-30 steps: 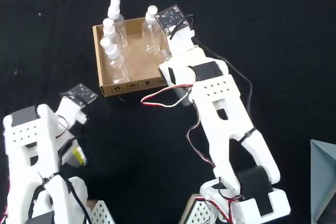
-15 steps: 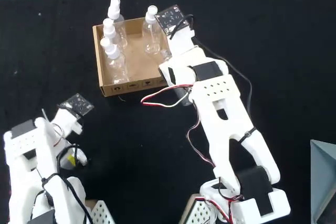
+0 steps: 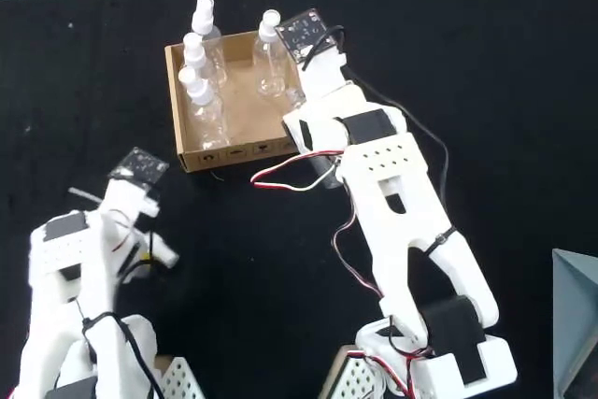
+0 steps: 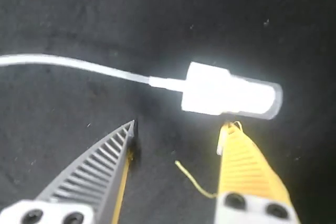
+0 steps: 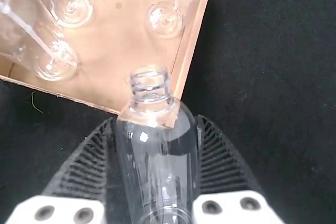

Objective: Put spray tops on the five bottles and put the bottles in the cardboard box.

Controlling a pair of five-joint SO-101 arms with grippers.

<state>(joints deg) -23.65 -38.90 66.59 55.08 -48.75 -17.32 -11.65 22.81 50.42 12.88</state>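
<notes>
L tool point(image 4: 179, 126) apart over white plastic spray top point(image 4: 228, 97) lying on black surface point(image 4: 79, 14); R tool point(image 5: 155, 124) clamped on clear uncapped plastic bottle point(image 5: 151, 92) by brown cardboard box point(image 5: 193, 43). My worry: round top rolls, pinch skews.

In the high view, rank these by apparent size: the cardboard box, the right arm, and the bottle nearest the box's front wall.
1. right arm, though it rises nearer the camera
2. cardboard box
3. bottle

Fixed high camera looks down over the black worktop point(image 3: 505, 63); wrist cameras sit close above it, the right sharing the open brown cardboard box point(image 3: 245, 119).
</notes>
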